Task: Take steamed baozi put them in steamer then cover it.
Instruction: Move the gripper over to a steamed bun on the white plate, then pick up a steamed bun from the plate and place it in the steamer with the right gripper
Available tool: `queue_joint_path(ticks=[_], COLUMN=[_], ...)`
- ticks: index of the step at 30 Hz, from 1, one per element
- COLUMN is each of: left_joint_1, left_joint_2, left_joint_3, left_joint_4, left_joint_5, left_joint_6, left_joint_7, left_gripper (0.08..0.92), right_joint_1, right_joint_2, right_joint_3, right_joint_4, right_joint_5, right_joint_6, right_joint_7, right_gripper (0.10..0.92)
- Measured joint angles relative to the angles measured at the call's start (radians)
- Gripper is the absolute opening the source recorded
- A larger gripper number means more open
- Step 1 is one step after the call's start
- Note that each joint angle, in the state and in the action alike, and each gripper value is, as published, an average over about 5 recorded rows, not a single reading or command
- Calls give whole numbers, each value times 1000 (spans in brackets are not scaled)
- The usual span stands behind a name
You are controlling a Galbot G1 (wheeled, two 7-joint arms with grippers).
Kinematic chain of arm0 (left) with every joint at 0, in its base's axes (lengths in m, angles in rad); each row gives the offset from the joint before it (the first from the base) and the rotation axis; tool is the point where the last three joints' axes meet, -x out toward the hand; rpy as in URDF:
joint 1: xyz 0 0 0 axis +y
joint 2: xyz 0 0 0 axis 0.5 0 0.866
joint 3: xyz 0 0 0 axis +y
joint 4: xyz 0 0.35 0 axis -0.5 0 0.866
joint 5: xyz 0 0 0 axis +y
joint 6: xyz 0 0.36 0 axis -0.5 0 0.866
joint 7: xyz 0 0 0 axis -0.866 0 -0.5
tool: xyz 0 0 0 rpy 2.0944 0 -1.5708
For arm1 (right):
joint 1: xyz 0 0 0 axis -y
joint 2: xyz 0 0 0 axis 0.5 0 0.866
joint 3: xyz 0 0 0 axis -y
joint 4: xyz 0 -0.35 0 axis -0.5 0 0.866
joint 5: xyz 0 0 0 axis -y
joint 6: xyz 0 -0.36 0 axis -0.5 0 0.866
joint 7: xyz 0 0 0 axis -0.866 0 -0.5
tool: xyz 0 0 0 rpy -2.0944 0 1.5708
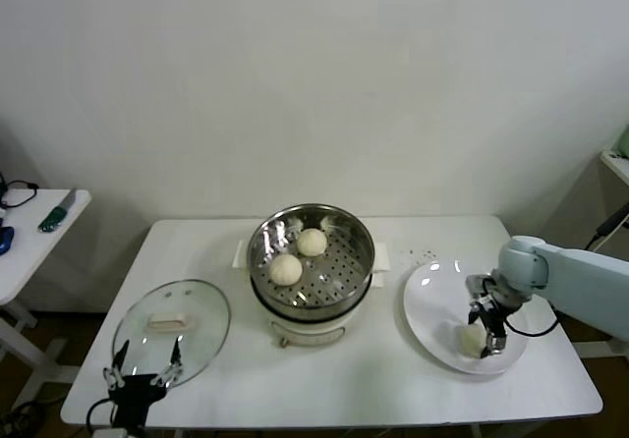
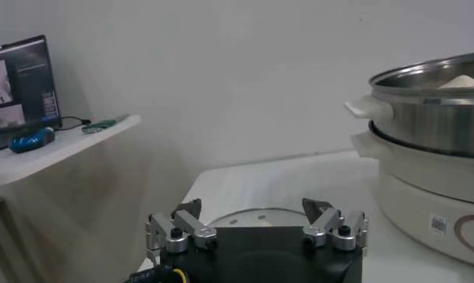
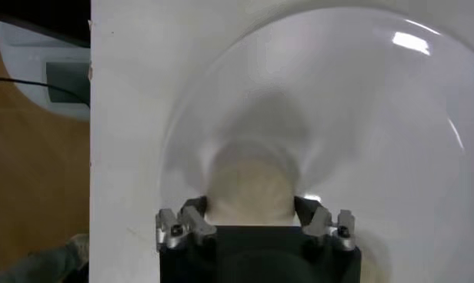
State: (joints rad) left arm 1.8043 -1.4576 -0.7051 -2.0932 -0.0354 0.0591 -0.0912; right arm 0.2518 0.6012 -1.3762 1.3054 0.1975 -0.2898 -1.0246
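Note:
Two cream-white baozi point(image 1: 286, 269) point(image 1: 312, 243) lie in the steel steamer point(image 1: 359, 261) at the table's middle. A third baozi point(image 1: 472, 338) sits on the white plate point(image 1: 432, 301) at the right. My right gripper point(image 1: 488, 338) is down on the plate with its fingers against both sides of this baozi point(image 3: 251, 181); in the right wrist view the gripper point(image 3: 251, 209) straddles it. A fourth baozi shows in part at the right wrist view's lower edge. My left gripper point(image 1: 143, 367) is open and empty at the table's front left, just before the glass lid point(image 1: 172, 325).
The glass lid with its cream handle lies flat on the table left of the steamer, and shows past the left fingers point(image 2: 252, 219). The steamer's handle side point(image 2: 429, 123) stands to the lid's right. A small side table point(image 1: 29, 232) with tools stands far left.

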Motion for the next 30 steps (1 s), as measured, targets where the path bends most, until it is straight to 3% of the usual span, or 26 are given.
queue_joint_path(ticks=[12, 30], left_joint_1=[4, 11], left_joint_2=[2, 24], left_joint_3=[9, 13], left_joint_4=[0, -8], left_joint_5=[9, -9], left_joint_6=[0, 3], left_joint_7=[-1, 4], left_gripper=[823, 823], right_joint_1=[105, 535], right_joint_2=[53, 332], right_joint_3=[-47, -186], right_joint_4=[-20, 46], right_joint_5=[-28, -86], right_joint_6=[69, 478], right_joint_7=[-33, -112], right_gripper=[694, 696])
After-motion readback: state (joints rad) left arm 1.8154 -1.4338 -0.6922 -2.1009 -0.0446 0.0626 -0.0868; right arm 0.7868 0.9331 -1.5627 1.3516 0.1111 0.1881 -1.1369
